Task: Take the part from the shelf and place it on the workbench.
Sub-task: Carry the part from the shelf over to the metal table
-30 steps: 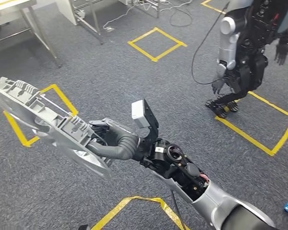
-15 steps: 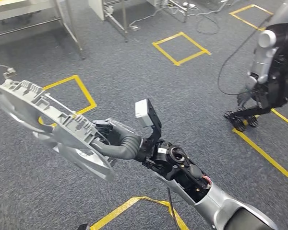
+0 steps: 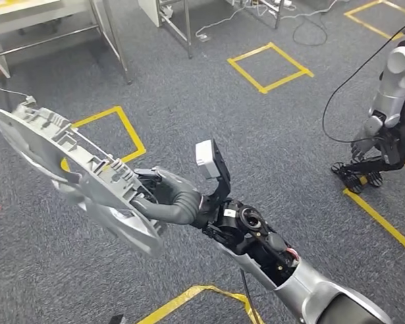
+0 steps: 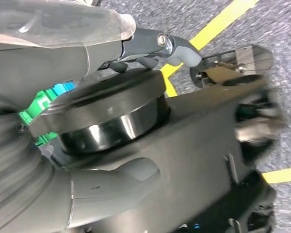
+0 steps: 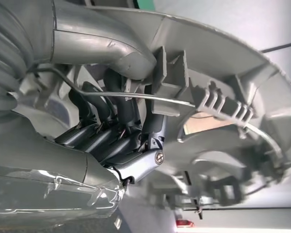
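Part (image 3: 73,169) gripped at one end by the right hand (image 3: 162,199) — fingers wrapped tight, held out level to carry toward the bench.

Open grey carpet (image 3: 200,101) lay ahead. Metal table legs (image 3: 111,40) stood at the far left. A second robot (image 3: 394,115) crouched at the right.

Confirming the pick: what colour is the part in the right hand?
Grey part, clearest in the head view, held by the right hand.
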You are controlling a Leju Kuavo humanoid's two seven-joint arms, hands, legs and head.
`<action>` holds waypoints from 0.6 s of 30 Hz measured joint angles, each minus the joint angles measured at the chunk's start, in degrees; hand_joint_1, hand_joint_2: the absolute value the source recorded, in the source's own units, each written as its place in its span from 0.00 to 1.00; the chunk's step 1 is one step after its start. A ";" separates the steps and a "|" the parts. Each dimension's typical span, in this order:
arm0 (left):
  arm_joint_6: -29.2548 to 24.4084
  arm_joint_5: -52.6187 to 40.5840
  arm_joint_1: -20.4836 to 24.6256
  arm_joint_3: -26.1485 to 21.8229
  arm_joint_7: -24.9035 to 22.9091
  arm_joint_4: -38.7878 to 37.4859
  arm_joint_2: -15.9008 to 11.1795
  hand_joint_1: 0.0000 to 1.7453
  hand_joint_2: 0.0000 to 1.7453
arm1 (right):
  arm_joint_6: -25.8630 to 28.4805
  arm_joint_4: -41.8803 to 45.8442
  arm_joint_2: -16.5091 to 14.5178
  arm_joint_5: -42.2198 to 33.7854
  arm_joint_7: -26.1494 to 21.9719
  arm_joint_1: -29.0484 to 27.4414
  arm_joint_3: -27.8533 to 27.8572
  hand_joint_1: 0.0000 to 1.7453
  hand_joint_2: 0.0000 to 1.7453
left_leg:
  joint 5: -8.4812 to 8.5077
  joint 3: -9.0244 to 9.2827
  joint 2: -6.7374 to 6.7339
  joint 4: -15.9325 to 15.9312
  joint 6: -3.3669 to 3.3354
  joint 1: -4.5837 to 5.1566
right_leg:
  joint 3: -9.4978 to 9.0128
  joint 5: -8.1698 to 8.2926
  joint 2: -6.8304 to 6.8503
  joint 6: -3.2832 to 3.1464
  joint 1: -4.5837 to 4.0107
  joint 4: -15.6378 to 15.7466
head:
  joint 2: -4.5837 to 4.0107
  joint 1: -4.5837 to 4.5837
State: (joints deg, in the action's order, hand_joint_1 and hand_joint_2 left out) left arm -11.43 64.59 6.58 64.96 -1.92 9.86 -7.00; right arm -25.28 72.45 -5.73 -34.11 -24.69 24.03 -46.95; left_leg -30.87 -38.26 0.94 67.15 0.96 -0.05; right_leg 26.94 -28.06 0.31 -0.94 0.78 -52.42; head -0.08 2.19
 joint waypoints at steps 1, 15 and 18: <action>0.00 0.05 -0.05 0.00 0.00 0.00 -0.03 0.00 1.00 | -0.11 -0.03 0.00 -0.04 -0.06 -0.04 0.00 0.94 1.00 | -0.05 -2.58 -0.05 3.14 0.24 -0.15 | -0.74 -0.65 0.02 0.08 0.07 0.03 | 0.00 -0.24; -0.64 1.08 -1.33 -0.07 -0.39 -0.03 0.11 0.00 1.00 | -2.00 -1.30 -0.02 0.30 -0.62 0.43 -0.19 0.94 1.00 | 5.57 6.79 -0.41 -13.69 -2.46 -0.52 | 2.35 -5.84 -0.18 3.96 0.44 -16.59 | 0.01 -0.46; -0.66 1.09 -1.50 -0.07 -0.39 -0.03 0.12 0.00 1.00 | -1.99 -1.49 0.00 0.36 -0.62 0.36 -0.20 0.94 1.00 | 5.18 7.77 -0.31 -14.19 -2.50 -0.51 | 4.41 -7.48 -0.18 3.98 0.43 -18.79 | 0.02 -0.26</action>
State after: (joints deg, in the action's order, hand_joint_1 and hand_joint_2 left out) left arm -12.09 65.68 5.08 64.89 -2.32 9.83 -6.88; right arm -27.28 70.96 -5.73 -33.75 -25.31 24.39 -47.15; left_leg -25.69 -30.49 0.64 52.95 -1.54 -0.56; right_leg 31.35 -35.54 0.13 3.04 1.21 -71.22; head -0.07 1.92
